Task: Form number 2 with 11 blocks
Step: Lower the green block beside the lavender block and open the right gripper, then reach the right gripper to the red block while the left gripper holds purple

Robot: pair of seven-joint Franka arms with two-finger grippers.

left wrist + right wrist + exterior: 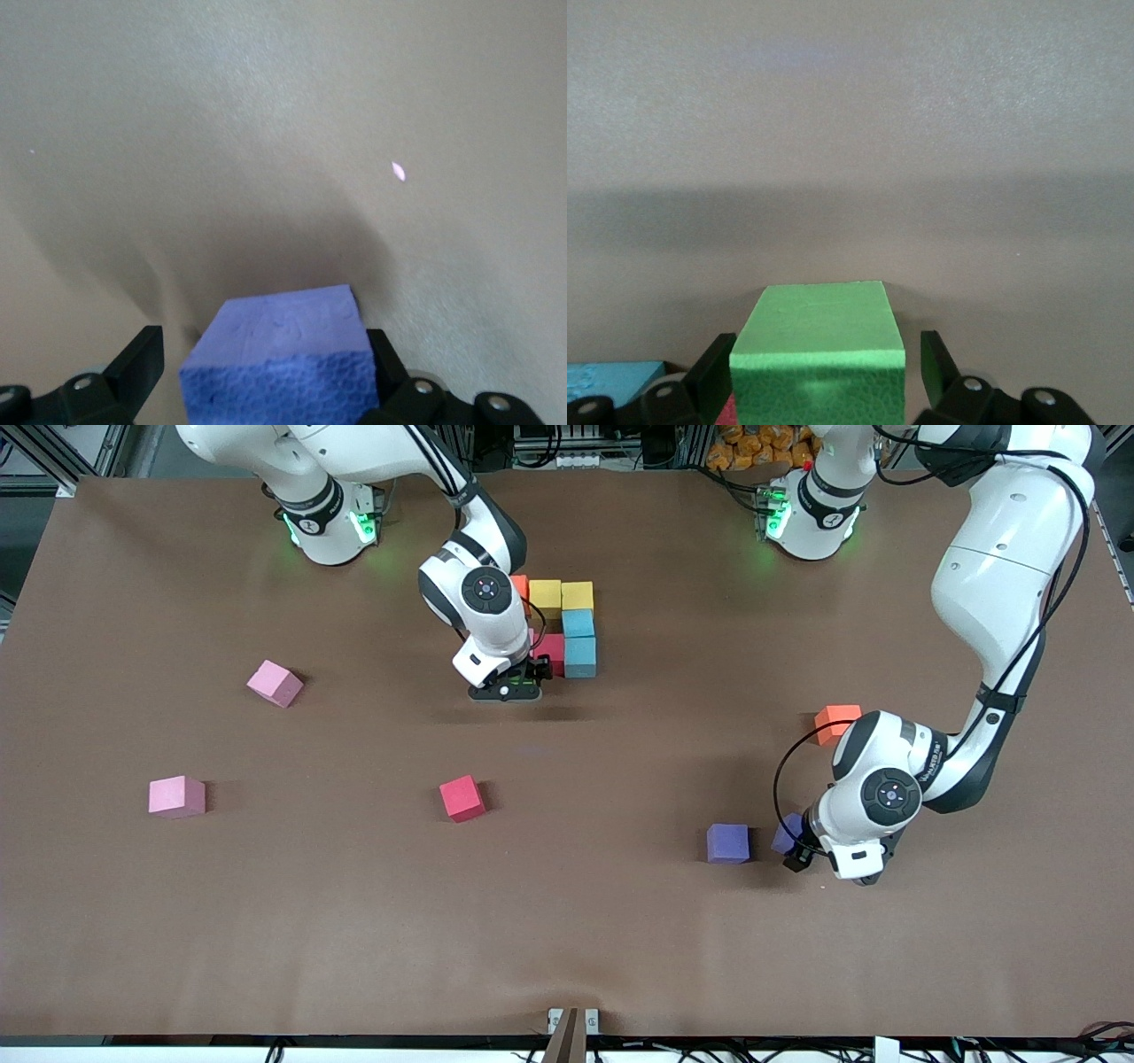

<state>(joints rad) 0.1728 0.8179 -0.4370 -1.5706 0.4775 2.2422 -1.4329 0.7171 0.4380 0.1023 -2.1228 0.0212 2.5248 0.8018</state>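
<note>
Right gripper [819,376] stood over the digit [567,624], fingers parted off the green block [818,341], starting its next row. Left gripper [266,381] straddled a purple block [282,354], fingers spread wide, not yet clenched.

The right arm reaches out from its base with the wrist bent straight down; the right gripper [518,684] sits low at the table, its fingers [713,376] parted with gaps on both sides. The left arm folds at the elbow and drops steeply; the left gripper [802,852] is low too, fingers [142,363] spread wide.
</note>
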